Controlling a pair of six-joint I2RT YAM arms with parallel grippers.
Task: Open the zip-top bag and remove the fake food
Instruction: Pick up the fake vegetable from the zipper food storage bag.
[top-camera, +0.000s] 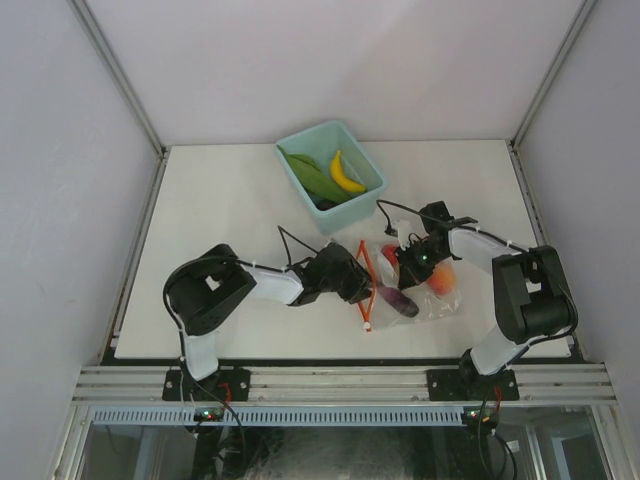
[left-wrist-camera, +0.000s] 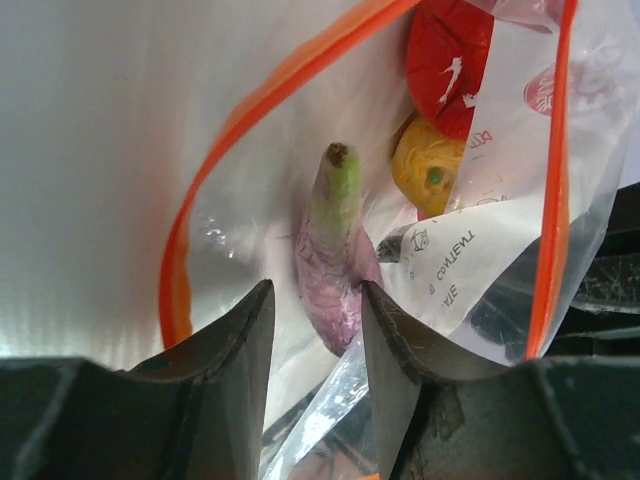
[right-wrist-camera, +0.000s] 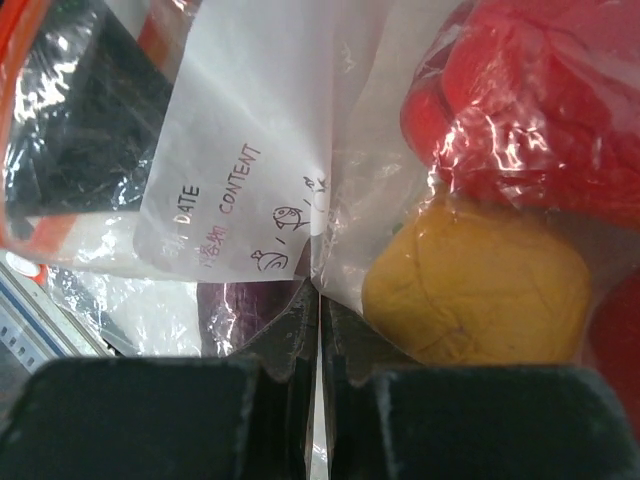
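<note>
Notes left pincer (left-wrist-camera: 318, 290) parted, empty, 6 o'clock of dark purple plastic eggplant (left-wrist-camera: 335, 270) lying 12-to-6; right pincer (right-wrist-camera: 319, 305) pinching clear crinkly zip-top bag (right-wrist-camera: 240, 120).

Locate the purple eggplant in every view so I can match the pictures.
Top external: the eggplant lies inside the zip-top bag, right of centre, low in the picture.
Left wrist: eggplant at centre, green stem pointing up.
Right wrist: eggplant low, left of centre, dim purple behind plastic.
Shared landmark: the bag's orange zipper strip.
</note>
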